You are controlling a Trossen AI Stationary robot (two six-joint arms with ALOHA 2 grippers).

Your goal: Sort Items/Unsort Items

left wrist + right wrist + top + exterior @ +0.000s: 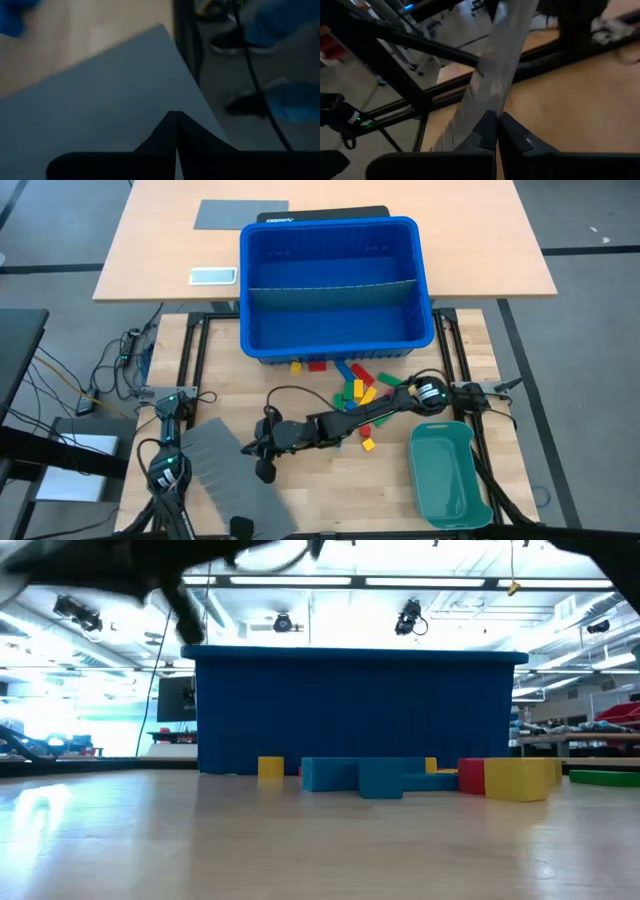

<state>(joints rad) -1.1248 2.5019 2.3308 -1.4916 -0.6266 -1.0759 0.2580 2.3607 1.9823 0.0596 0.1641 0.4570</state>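
Both pincers (pixel 176 131) (pixel 497 131) pinching grey sheet (pixel 235 475) edges.

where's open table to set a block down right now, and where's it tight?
Free: bare wood between the blue bin and the grey divider sheet on the left side, and the strip between the sheet and the teal tray. Tight: the blocks in front of the bin, with the right gripper reaching across to the sheet.

Readable text: none is showing clearly in any view.
Black flat thing (pixel 322 215) behind the blue bin (pixel 335 285): it is carrying a small white mark, too small to read.
Blocks (pixel 355 392), grey sheet (pixel 235 475), green tray (pixel 450 475): no lettering is showing.
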